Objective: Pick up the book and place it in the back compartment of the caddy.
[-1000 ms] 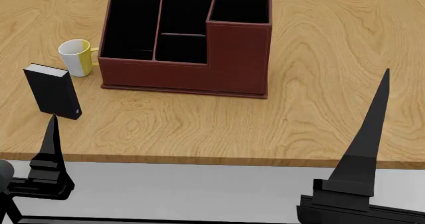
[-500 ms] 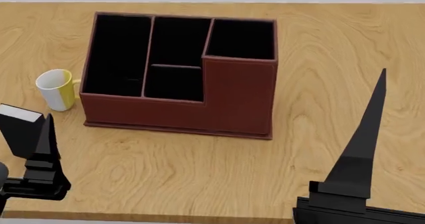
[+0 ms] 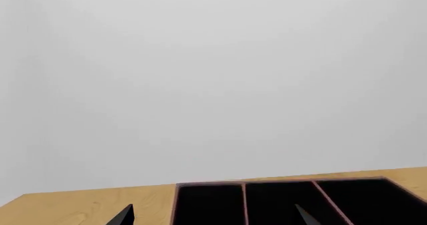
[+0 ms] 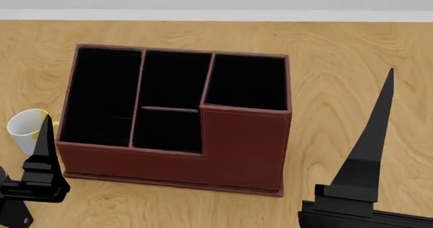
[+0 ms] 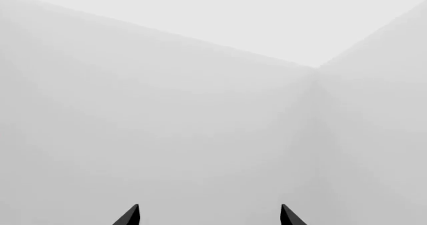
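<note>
While both arms hang low at the near edge of the table (image 4: 352, 61), we keep them out of the way so the head camera can look straight down into the caddy (image 4: 244, 147) and sort out its four black-lined cells. The front compartment (image 4: 168, 129), the short squarish cell under the thin crossbar, lies open and empty, which is what we need before carrying anything to it.

Our left gripper (image 3: 213, 220) is released, its two tips well apart with nothing between them, pointing over the caddy's rim towards the wall. Our right gripper (image 5: 210, 216) is spread wide too and empty, facing bare wall.

We cannot make out the book for certain. A dark shape at the head view's lower left corner, just below the left gripper and nearer us than the mug (image 4: 26, 129), may be its edge. If so, it sits under and behind the left fingertips, not between them, so we judge the claw must drop and pull back before grasping.
</note>
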`<state>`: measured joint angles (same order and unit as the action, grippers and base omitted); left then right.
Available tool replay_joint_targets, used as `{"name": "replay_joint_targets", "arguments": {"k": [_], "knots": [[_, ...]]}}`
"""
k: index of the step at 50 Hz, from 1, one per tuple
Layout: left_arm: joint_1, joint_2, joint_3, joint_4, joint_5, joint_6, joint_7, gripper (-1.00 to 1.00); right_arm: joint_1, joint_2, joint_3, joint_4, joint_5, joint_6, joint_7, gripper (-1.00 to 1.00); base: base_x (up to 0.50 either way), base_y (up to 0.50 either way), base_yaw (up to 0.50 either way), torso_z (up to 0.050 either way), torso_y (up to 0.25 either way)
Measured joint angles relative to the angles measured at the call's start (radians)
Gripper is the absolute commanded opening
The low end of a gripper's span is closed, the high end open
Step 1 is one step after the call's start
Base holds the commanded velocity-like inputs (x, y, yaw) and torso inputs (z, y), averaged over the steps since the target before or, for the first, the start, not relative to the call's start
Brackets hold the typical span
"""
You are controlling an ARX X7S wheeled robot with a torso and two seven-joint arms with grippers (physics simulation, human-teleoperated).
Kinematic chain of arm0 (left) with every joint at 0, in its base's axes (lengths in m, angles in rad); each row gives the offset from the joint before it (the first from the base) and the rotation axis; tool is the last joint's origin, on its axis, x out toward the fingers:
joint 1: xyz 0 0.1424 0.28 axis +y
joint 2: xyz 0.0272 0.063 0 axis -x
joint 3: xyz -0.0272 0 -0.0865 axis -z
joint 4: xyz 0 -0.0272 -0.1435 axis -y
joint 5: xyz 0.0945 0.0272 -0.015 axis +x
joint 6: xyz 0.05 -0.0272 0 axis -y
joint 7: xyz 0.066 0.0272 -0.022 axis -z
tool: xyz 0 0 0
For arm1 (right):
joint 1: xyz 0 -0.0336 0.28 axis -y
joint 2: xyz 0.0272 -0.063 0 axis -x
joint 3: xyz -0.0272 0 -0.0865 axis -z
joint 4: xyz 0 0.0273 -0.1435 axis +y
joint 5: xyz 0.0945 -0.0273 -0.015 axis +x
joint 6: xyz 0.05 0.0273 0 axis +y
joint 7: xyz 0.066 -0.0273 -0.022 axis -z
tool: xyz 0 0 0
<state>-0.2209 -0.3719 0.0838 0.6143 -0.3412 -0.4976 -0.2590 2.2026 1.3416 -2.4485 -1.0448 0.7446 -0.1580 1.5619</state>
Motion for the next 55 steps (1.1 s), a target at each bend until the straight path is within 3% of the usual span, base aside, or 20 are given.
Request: {"name": "replay_joint_targets", "arguments": {"k": [35, 55], "knots": [[0.005, -0.008, -0.003, 0.005, -0.011, 0.004, -0.013, 1.0, 0.055, -0.006, -0.055, -0.001, -0.002, -0.013, 0.006, 1.0, 0.39, 0.0, 0.0, 0.0, 0.001], [0.006, -0.012, -0.001, 0.008, -0.018, -0.002, -0.023, 1.0, 0.077, 0.003, -0.094, -0.002, -0.03, -0.031, 0.007, 1.0, 0.0, 0.0, 0.0, 0.0, 0.001]]}}
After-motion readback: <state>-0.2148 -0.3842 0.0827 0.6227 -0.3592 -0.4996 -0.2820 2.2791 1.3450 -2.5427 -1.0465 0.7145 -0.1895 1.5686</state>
